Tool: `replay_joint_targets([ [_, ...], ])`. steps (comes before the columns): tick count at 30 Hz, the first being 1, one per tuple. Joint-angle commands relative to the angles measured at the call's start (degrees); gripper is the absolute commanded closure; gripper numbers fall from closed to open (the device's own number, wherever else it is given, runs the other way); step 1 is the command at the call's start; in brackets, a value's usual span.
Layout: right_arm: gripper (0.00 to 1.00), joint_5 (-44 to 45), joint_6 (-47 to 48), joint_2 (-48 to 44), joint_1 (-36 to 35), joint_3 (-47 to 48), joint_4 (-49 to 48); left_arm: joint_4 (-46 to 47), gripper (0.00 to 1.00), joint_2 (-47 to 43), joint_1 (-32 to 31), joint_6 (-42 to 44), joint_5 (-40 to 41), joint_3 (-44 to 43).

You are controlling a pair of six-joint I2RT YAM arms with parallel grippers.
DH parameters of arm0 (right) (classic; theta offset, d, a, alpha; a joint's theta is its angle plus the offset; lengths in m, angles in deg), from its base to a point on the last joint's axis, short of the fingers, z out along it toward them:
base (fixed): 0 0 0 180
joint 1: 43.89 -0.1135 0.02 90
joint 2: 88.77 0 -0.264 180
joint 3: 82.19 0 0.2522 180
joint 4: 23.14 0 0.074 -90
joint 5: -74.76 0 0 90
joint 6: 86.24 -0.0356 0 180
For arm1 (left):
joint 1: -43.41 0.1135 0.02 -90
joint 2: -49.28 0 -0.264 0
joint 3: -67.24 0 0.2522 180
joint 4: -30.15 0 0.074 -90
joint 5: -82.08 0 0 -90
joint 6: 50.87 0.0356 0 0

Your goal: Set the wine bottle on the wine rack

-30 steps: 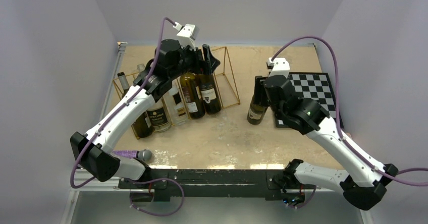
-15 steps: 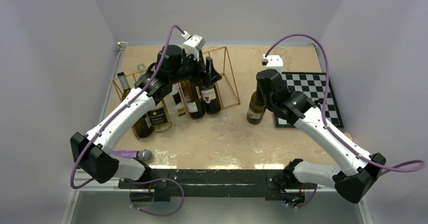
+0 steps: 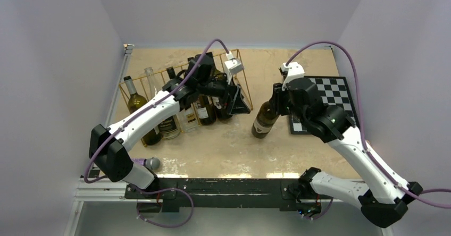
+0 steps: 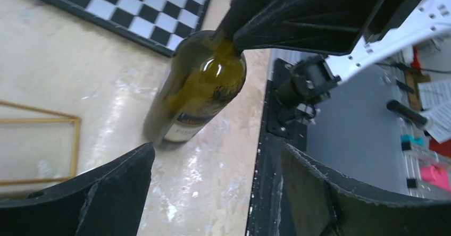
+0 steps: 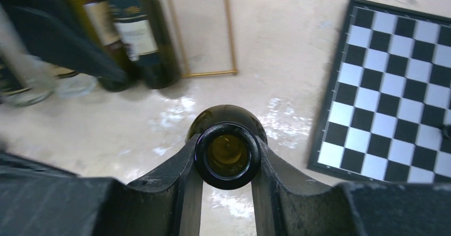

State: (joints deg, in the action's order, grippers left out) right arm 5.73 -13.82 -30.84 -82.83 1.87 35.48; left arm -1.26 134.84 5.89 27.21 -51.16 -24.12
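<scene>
While the right fingers point(image 5: 274, 185) are clamped on the neck of the wine bottle point(image 3: 262, 121) just under its lip, the bottle leans at the centre of the top view. Its neck points to the upper right and its base to the lower left; whether the base touches the tabletop point(image 3: 213, 140) is hard to tell. Just left of it stands the wine rack point(image 3: 245, 82). Other bottles point(image 3: 205, 106) fill its left and middle slots, and its right-hand bay looks free. The left fingers point(image 4: 114, 193) are spread wide and empty at that end of the rack, facing the bottle.
</scene>
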Motion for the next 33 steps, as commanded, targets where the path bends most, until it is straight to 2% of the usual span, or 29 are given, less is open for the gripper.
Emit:
replay_joint_targets([
  [1,1.0,-13.5,1.8,-4.9,-0.2,7.0,-4.4,5.6,0.08,0.5,-4.0,1.1,-5.4,0.5],
  [6,1.0,-23.0,1.8,-6.9,-0.4,8.2,-4.3,13.9,0.04,0.6,-5.3,-3.6,-4.3,3.7],
  [13,1.0,-30.9,-0.6,-7.6,-0.5,8.9,-6.2,22.4,0.01,0.7,-6.6,-6.2,-8.9,7.5],
  [21,1.0,-33.7,-3.3,-7.1,-0.5,10.3,-6.8,37.5,0.01,1.9,-7.5,-15.3,-17.2,12.5],
  [25,1.0,-33.4,-3.6,-7.2,-0.5,10.4,-6.7,39.1,0.03,1.0,-7.7,-15.0,-16.6,14.6],
  [26,1.0,-33.4,-3.6,-7.2,-0.5,10.5,-6.6,38.4,0.07,0.8,-7.6,-14.5,-16.6,14.5],
  [28,1.0,-33.5,-3.8,-7.3,-0.5,10.5,-6.7,36.0,0.21,0.9,-7.6,-12.9,-16.7,13.8],
  [30,1.0,-33.5,-3.8,-7.2,-0.5,10.5,-6.9,33.6,0.43,1.2,-7.7,-11.7,-16.4,12.9],
  [31,1.0,-33.4,-3.9,-7.2,-0.5,10.5,-7.0,32.7,0.59,1.3,-7.8,-11.3,-15.4,12.6],
  [32,1.0,-33.4,-4.0,-7.2,-0.5,10.5,-7.1,31.6,0.83,1.3,-7.7,-11.1,-13.9,12.2],
  [33,1.0,-33.2,-4.0,-7.2,-0.5,10.4,-7.1,29.2,1.0,1.1,-7.7,-10.2,-11.7,11.5],
])
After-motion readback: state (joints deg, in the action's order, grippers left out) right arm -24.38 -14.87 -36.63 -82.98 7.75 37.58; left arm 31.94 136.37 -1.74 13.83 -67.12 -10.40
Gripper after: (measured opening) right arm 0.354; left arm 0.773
